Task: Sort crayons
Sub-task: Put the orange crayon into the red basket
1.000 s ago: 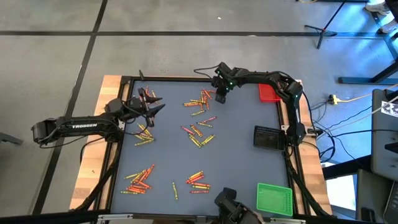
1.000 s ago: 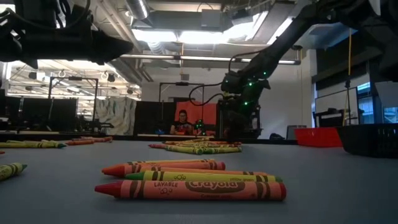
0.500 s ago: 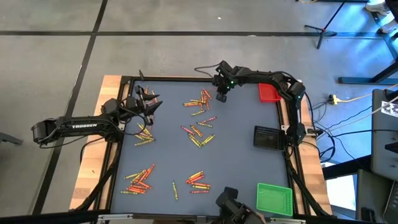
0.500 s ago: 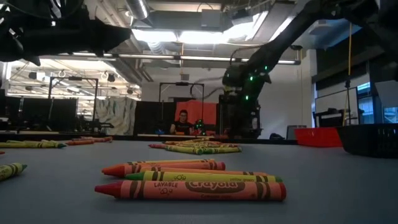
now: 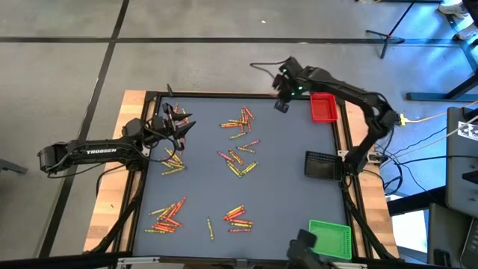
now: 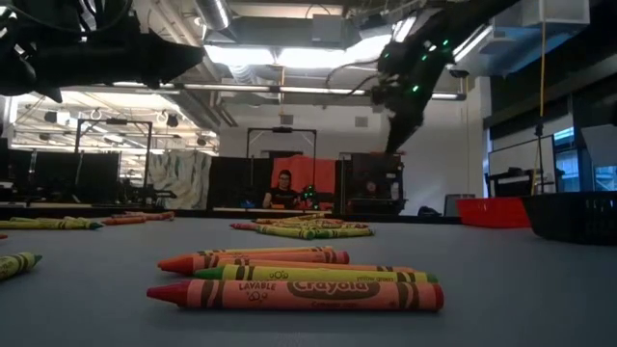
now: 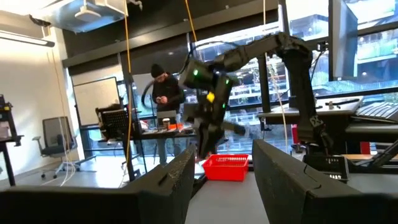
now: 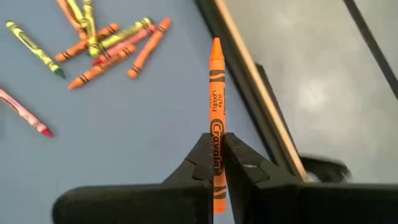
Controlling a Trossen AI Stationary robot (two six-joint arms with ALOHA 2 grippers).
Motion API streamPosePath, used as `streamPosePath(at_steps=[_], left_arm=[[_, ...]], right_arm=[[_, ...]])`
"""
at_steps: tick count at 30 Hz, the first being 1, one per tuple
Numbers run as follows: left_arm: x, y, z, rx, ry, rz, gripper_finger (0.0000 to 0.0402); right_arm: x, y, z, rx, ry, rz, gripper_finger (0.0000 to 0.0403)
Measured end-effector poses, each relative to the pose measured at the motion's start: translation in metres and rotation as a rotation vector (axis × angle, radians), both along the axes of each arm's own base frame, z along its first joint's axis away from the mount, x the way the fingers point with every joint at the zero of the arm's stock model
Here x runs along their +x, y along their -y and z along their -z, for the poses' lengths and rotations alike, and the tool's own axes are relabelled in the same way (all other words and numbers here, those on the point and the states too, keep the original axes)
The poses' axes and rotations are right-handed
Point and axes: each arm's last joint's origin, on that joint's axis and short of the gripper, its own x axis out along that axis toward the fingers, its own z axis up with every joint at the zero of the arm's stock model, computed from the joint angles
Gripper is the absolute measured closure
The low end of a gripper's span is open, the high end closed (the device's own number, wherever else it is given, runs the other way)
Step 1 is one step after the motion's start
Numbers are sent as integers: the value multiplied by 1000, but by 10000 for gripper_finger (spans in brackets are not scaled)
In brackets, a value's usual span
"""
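Note:
Many crayons lie flat on the blue-grey table in loose clusters: far middle (image 5: 239, 119), centre (image 5: 237, 161), left (image 5: 173, 159) and near edge (image 5: 168, 215), (image 5: 237, 217). My right gripper (image 5: 282, 104) hangs high over the table's far edge, just left of the red tray (image 5: 323, 110). It is shut on one orange crayon (image 8: 216, 81). My left gripper (image 5: 179, 123) is open and empty above the left cluster; its fingers show in its wrist view (image 7: 221, 180). My right gripper pinches the orange crayon between its two fingertips, on the wrapped body toward its blunt end (image 8: 216, 146). The crayon lies along the fingers, and its pointed end sticks out well past them. It is lifted clear of the table.
A black tray (image 5: 323, 164) sits at the right edge and a green tray (image 5: 330, 239) at the near right corner. The table has a raised dark frame (image 5: 224, 94). Several crayons lie close in front of the low camera (image 6: 294, 280). A person shows in the room behind (image 6: 282, 188).
My right gripper has risen from the far-middle crayon cluster. It has swung toward the table's right edge and the red tray, carrying the orange crayon clear of the table.

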Motion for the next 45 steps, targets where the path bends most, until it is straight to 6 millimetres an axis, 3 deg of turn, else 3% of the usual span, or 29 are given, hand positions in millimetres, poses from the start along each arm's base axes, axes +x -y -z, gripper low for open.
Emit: streamPosePath(at_steps=[7,14,22,26,34,45], left_arm=[[0,0,0,-1,0,-1,257],[0,0,0,-1,0,-1,257],[0,0,0,1,5,-1,257],[0,0,-1,2,7,-1,257],[0,0,-1,3,7,-2,257],[0,0,-1,14,11,-4,257]], right_arm=[[-47,-2,-14,-27,-10,191,387],[-97,5,6,-29,-31,462,387],[-129,13,45,29,-54,673,386],[-130,14,55,21,-37,681,386],[-133,13,89,72,-174,719,386],[-129,17,94,105,-133,704,386]])
